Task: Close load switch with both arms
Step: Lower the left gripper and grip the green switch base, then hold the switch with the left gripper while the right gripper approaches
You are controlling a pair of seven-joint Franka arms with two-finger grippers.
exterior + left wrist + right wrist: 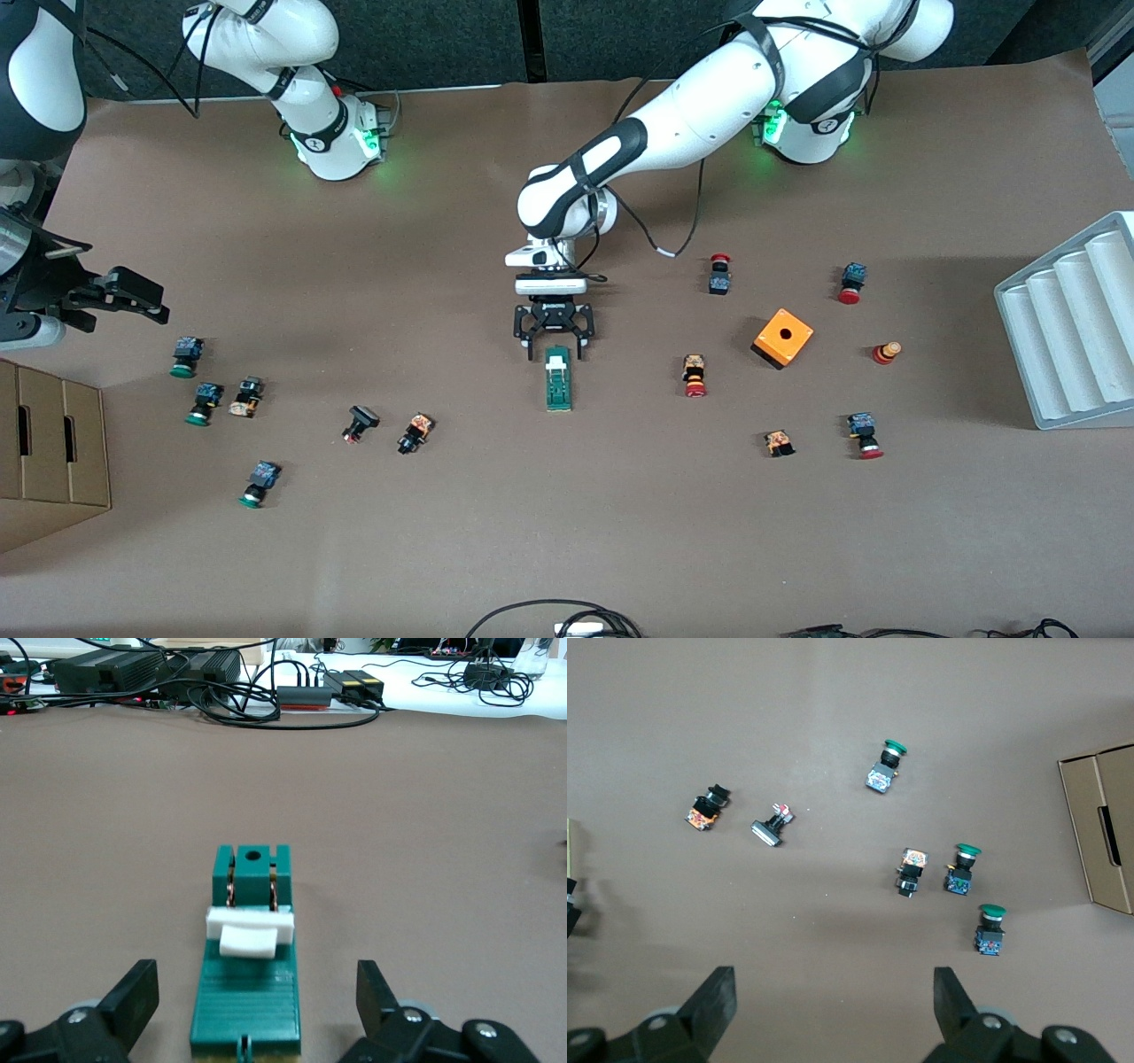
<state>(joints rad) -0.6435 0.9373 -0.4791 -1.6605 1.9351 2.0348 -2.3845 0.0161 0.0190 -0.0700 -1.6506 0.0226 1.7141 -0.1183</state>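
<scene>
Slipping is the main risk: the switch (558,379) lies loose mid-surface, so pressing the white lever (251,935) w/o a firm hold could skid or tip it. Left pincer (555,344) hangs just over the switch's end toward the arms' edge, spread wide, fingers (133,994) either side, apparently touching nothing. Right pincer (133,292) waits over the right arm's end of the surface, also wide, empty. Buttons (958,870) scattered below it.

We have the left gripper (555,346) low over the table's middle with fingers spread wide, while our right gripper (124,292), fingers also apart, waits raised at the right arm's end.
</scene>
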